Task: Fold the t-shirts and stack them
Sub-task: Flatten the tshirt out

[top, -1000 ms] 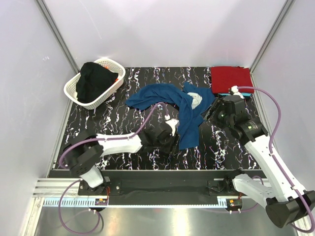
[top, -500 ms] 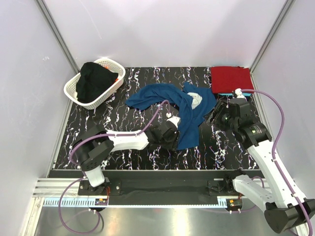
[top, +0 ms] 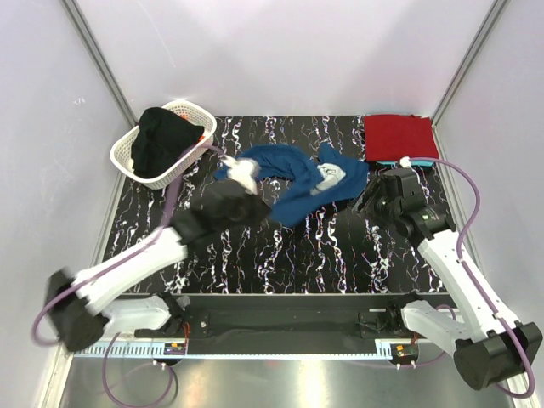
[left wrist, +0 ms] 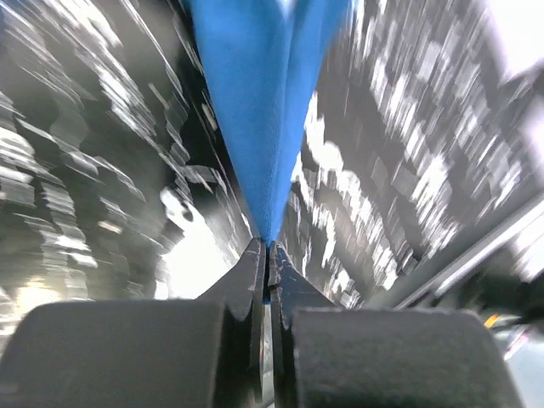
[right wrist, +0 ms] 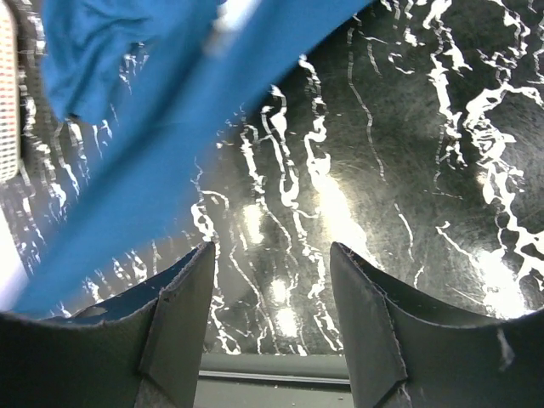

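Observation:
The blue t-shirt (top: 297, 183) lies crumpled mid-table with its white print (top: 327, 174) showing. Its near corner is pulled taut toward my left gripper (top: 265, 211). In the left wrist view that gripper (left wrist: 269, 251) is shut on a thin fold of the blue t-shirt (left wrist: 263, 102), and the picture is blurred by motion. My right gripper (top: 367, 202) hovers just right of the shirt. It stands open (right wrist: 272, 255) over bare table, with the blue cloth (right wrist: 153, 153) to its upper left. A folded red t-shirt (top: 398, 136) rests at the back right on a turquoise one (top: 387, 161).
A white lattice basket (top: 127, 155) stands at the back left with a black garment (top: 163, 140) heaped in it. White walls and metal posts close in the black marbled table (top: 340, 255).
My left gripper has shut on the blue shirt's near edge and swung up and to the left, pulling the cloth with it. The right gripper has barely moved.

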